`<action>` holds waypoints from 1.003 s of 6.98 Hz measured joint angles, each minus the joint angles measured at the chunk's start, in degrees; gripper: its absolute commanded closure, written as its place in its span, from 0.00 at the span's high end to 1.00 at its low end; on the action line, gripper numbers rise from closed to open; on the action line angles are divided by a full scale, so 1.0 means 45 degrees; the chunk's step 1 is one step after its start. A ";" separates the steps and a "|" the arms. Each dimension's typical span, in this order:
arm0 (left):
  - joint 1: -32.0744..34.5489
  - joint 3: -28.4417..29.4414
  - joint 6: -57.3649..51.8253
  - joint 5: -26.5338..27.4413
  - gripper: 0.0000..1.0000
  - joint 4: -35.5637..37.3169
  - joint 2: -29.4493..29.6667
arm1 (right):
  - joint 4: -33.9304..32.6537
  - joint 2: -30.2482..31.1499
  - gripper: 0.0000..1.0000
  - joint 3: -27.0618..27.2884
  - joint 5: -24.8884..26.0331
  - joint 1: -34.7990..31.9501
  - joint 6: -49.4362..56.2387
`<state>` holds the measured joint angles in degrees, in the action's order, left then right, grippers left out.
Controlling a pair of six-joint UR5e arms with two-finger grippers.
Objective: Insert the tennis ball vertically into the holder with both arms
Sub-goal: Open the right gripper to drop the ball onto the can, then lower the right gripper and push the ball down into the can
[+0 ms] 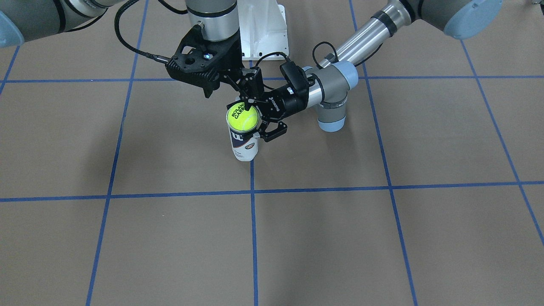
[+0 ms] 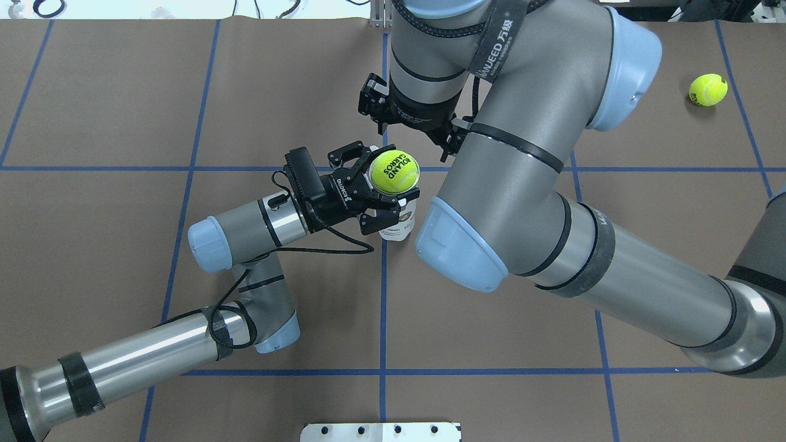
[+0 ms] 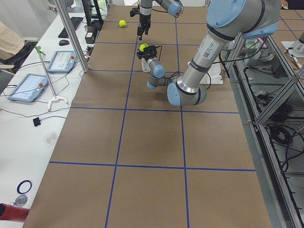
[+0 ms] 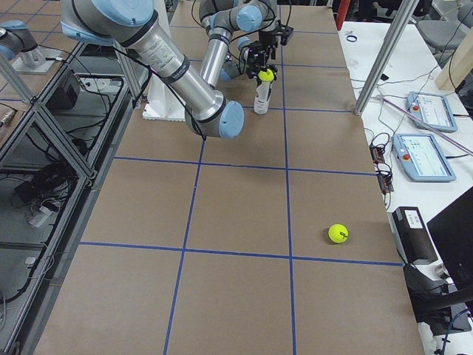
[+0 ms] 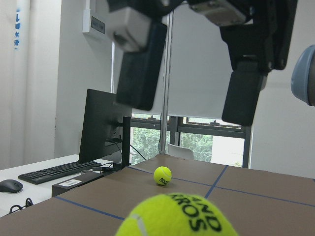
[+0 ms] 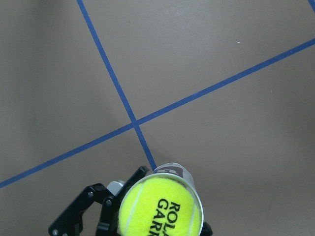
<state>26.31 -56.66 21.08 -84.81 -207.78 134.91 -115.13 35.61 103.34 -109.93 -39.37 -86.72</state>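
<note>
One brown gridded table [image 1: 382, 238] beneath holder [image 1: 244, 146]

A tennis ball [image 5: 177, 216] fills the bottom edge, a second ball [image 5: 162, 175] lying beyond on the table [image 5: 246, 187].

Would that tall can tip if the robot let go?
Probably it tips easily: the holder is tall, narrow and stands on a small base. The tennis ball at its mouth likely makes it top-heavy. The left tool likely steadies it.
</note>
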 measured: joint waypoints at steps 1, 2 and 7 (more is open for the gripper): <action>0.0000 -0.0005 0.0002 0.0004 0.99 0.0012 0.0000 | -0.0001 0.0027 1.00 0.0014 -0.0017 -0.0084 0.0056; 0.0006 -0.0006 0.0002 0.0012 0.99 0.0024 0.0000 | -0.0001 0.0053 1.00 0.0019 -0.0058 -0.0216 0.0158; 0.0040 -0.0591 -0.0017 0.0000 0.99 0.0077 -0.0423 | -0.0001 0.0711 1.00 0.0570 -0.0267 -0.0804 0.1192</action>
<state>26.49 -59.32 21.01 -84.81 -207.43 133.01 -115.14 38.81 105.91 -111.13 -42.99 -81.35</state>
